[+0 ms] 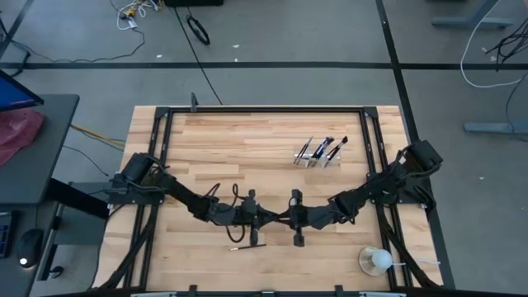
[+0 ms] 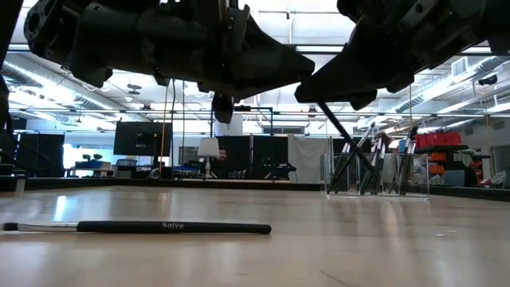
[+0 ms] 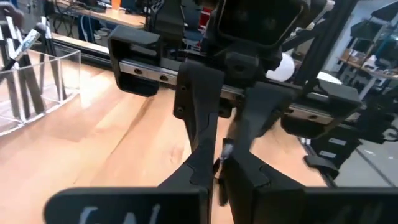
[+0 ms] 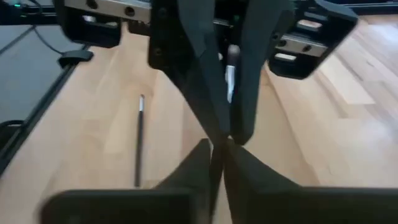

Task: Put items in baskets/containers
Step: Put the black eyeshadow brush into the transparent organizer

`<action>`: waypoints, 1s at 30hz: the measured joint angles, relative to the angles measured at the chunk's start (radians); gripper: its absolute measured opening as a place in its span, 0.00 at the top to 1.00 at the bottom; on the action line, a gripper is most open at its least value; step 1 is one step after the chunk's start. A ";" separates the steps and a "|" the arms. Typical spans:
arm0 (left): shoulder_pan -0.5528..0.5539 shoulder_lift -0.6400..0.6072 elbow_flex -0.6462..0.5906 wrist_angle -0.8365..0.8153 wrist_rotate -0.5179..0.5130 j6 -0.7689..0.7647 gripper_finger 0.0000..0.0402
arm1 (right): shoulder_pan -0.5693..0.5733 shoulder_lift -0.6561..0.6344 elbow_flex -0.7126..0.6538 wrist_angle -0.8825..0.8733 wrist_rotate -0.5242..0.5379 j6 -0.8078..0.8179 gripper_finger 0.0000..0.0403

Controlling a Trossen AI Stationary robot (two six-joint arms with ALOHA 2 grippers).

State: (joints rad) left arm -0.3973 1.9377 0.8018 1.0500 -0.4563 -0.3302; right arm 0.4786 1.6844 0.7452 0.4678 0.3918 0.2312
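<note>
High view: both grippers meet mid-table, left (image 1: 262, 216) and right (image 1: 285, 218) seemingly both pinching one brush (image 4: 230, 74) (tray (image 1: 320, 153) lies beyond, nearer right).

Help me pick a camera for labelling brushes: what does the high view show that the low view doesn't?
Only the high view shows the round cup with its white ball, and the left gripper meeting the right gripper at mid-table.

Only the low view shows the lettering on the loose brush, the standing brushes leaning upright in the clear tray, and the room behind.

Both show the loose brush lying on the table and the clear tray holding brushes.
</note>
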 joint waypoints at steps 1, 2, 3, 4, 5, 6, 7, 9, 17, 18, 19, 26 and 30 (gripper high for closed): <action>0.000 0.000 -0.001 0.000 -0.006 0.008 0.92 | 0.000 0.000 0.000 -0.001 0.009 0.002 0.94; 0.000 0.000 -0.001 0.004 -0.014 0.021 0.91 | 0.001 0.000 0.000 0.000 0.016 0.004 0.96; 0.000 0.000 -0.002 0.016 -0.020 0.031 0.90 | 0.003 0.000 0.000 0.004 0.028 0.004 0.97; 0.000 0.000 -0.002 0.032 -0.022 0.048 0.89 | 0.006 0.000 0.000 0.007 0.047 0.011 0.96; 0.001 0.000 -0.001 0.057 -0.026 0.060 0.86 | 0.008 0.000 0.001 0.008 0.065 0.019 0.95; 0.003 -0.006 -0.001 0.075 -0.034 0.076 0.83 | 0.011 0.000 -0.003 0.008 0.086 0.021 0.94; 0.003 -0.015 -0.001 0.076 -0.038 0.087 0.80 | 0.011 -0.004 -0.011 0.007 0.109 0.021 0.94; 0.004 -0.041 -0.001 0.064 -0.039 0.107 0.73 | 0.011 -0.023 -0.032 0.010 0.158 0.023 0.96; -0.015 -0.147 -0.040 -0.174 -0.068 0.033 0.52 | 0.010 -0.295 -0.244 0.096 0.378 0.019 0.96; -0.021 -0.146 -0.047 -0.182 -0.080 0.016 0.52 | 0.007 -0.349 -0.280 0.115 0.411 0.007 0.96; -0.026 -0.141 -0.052 -0.185 -0.090 -0.003 0.51 | 0.003 -0.408 -0.318 0.128 0.451 -0.009 0.97; -0.066 -0.083 -0.062 -0.213 -0.199 -0.086 0.54 | -0.062 -0.764 -0.495 0.149 0.738 -0.094 0.97; -0.079 -0.049 -0.061 -0.205 -0.239 -0.112 0.55 | -0.140 -0.849 -0.574 0.148 0.772 -0.072 0.97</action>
State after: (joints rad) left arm -0.4763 1.8890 0.7406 0.8450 -0.6955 -0.4425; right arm 0.3383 0.8351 0.1716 0.6161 1.1638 0.1591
